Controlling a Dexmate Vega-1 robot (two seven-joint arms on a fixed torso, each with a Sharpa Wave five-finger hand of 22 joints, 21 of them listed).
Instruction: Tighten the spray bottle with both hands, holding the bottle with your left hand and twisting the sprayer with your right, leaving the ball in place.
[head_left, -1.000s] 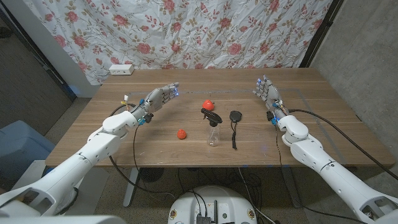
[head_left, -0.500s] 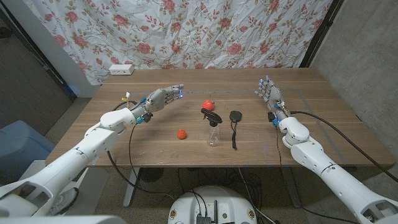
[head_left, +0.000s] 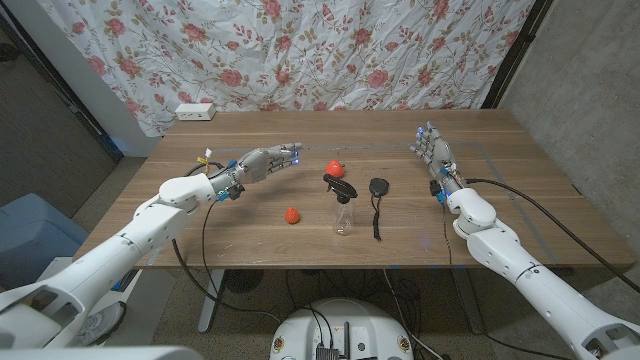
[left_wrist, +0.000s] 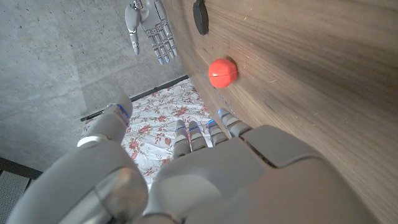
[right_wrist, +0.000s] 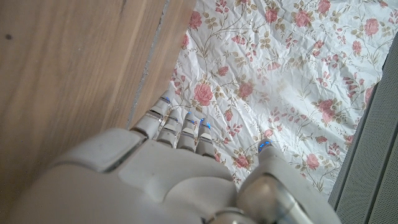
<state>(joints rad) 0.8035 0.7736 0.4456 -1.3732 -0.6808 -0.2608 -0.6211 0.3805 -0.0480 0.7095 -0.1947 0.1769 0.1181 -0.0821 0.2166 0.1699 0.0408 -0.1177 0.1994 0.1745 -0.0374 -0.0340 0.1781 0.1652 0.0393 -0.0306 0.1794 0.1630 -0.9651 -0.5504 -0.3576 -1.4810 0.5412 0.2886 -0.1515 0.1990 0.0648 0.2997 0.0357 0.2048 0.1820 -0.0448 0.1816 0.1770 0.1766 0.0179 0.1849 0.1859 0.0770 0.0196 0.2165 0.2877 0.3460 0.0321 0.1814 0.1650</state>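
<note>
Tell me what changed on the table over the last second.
The left robot hand reached further toward the middle of the table, nearer the spray bottle, open and holding nothing. The right robot hand, the bottle, the red ball and the other objects stayed put.

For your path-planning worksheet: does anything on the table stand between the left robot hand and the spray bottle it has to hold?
Nothing visible blocks it. The left robot hand hovers open, left of the spray bottle. One red ball lies behind the bottle, another red ball lies nearer the front edge; both sit close beside the path, so the reach should pass between them.
</note>
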